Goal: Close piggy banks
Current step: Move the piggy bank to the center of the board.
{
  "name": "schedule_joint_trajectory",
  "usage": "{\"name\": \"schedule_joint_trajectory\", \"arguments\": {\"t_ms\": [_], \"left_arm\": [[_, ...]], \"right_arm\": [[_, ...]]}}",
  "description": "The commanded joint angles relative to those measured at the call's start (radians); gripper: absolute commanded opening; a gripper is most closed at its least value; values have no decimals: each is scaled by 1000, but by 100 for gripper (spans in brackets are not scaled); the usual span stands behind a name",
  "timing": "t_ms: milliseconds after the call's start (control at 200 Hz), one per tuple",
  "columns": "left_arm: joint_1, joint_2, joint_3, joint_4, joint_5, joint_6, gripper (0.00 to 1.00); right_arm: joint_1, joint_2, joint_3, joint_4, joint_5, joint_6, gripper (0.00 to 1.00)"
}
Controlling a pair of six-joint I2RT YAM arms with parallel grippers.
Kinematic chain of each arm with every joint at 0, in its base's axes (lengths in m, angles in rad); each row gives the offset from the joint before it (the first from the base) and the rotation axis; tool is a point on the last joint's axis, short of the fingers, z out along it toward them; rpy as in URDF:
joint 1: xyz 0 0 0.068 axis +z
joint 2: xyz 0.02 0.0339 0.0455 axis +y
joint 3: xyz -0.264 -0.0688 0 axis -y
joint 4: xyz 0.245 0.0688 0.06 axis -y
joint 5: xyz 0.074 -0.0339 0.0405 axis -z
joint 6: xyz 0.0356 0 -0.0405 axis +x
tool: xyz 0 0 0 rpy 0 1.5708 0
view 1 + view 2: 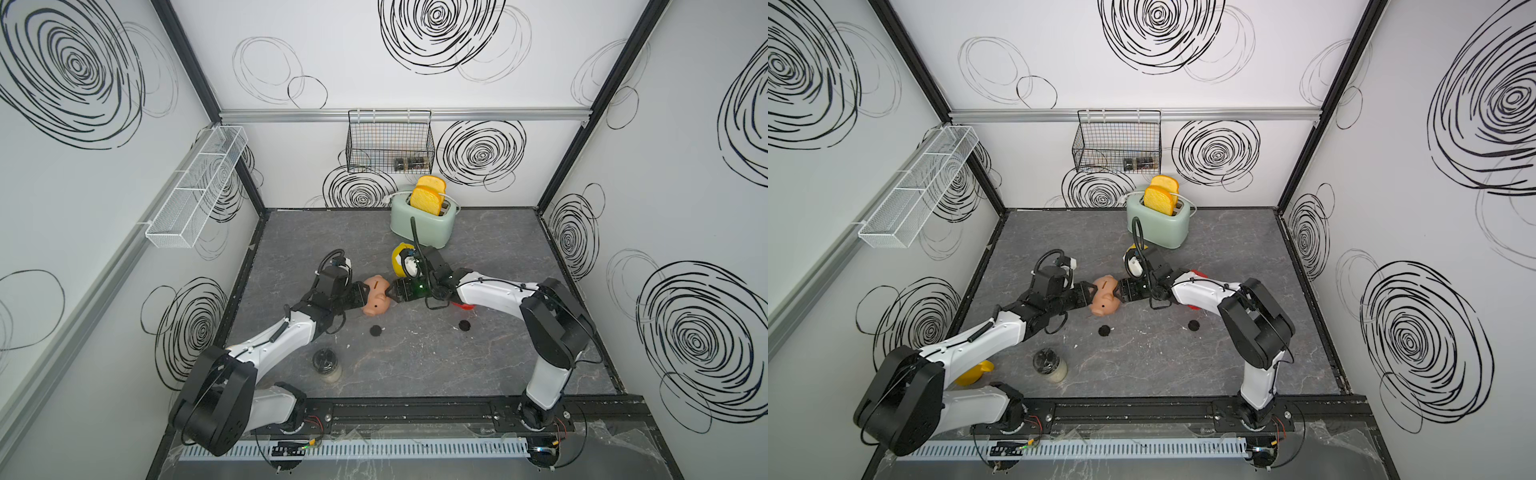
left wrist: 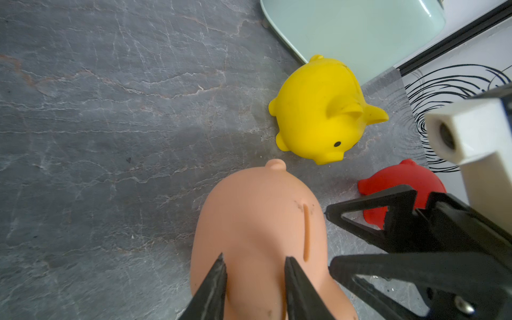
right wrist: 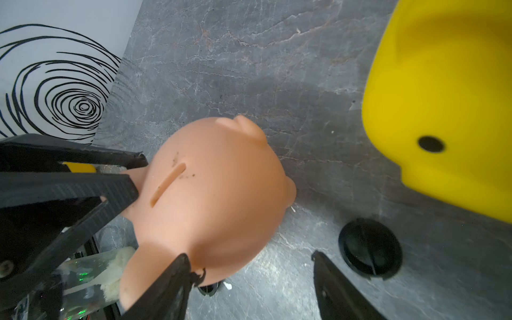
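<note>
Pinching the pale pink pig (image 1: 374,301), dirt-specked by its slot, left fingers (image 2: 213,288) clamp; right fingers (image 3: 335,285) gape.

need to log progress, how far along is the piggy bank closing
Done: nothing visibly; three black round plugs lie loose on the grey table. In hand: the left hand is shut on the pale pink plastic piggy bank, the open right hand opposite. Left: plugging it, the yellow plastic piggy bank and the red plastic piggy bank; their belly holes are hidden.
</note>
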Motion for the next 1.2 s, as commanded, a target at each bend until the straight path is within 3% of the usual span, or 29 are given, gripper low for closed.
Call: {"name": "schedule_joint_trajectory", "arguments": {"t_ms": [0,575,961,1196], "left_arm": [[11,20,-15,-5,-2,-18,39],[35,-11,-18,-12,16,-29,41],[52,-112,4,-104,11,-10,51],[51,-97,5,-104,13,7,52]], "right_arm": [[12,37,35,7,-16,11,70],[13,185,209,-50,-20,3,67],[5,84,154,-22,-14,9,66],[5,47,127,-17,-16,13,66]]}}
